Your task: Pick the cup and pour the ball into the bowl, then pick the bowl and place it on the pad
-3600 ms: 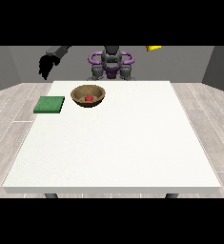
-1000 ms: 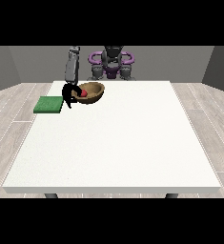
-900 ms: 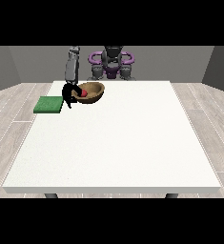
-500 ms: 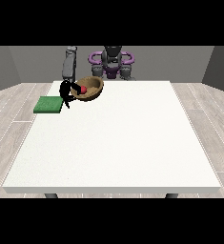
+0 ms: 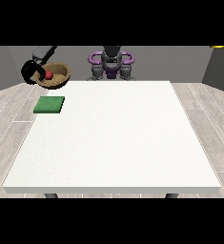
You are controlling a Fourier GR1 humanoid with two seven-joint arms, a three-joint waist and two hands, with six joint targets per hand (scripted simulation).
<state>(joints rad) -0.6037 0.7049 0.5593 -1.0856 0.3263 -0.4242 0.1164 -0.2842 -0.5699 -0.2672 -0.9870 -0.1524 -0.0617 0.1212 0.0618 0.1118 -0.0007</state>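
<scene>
A brown bowl [image 5: 56,76] with a red ball [image 5: 48,75] inside hangs in the air, tilted towards the camera, above and behind the table's far left corner. The hand at the view's left [image 5: 29,71] is shut on the bowl's left rim. A green pad [image 5: 49,105] lies flat on the table below the bowl, near the left edge. Only the edge of the yellow cup shows, at the top right. The other hand is out of view.
The white table [image 5: 118,133] fills the middle of the view. The robot's purple and grey body [image 5: 111,64] stands behind its far edge. The yellow cup's edge sits at the top right corner of the view.
The hand at the view's left came down to the bowl, closed on its rim, and has lifted it up and to the left, off the table.
</scene>
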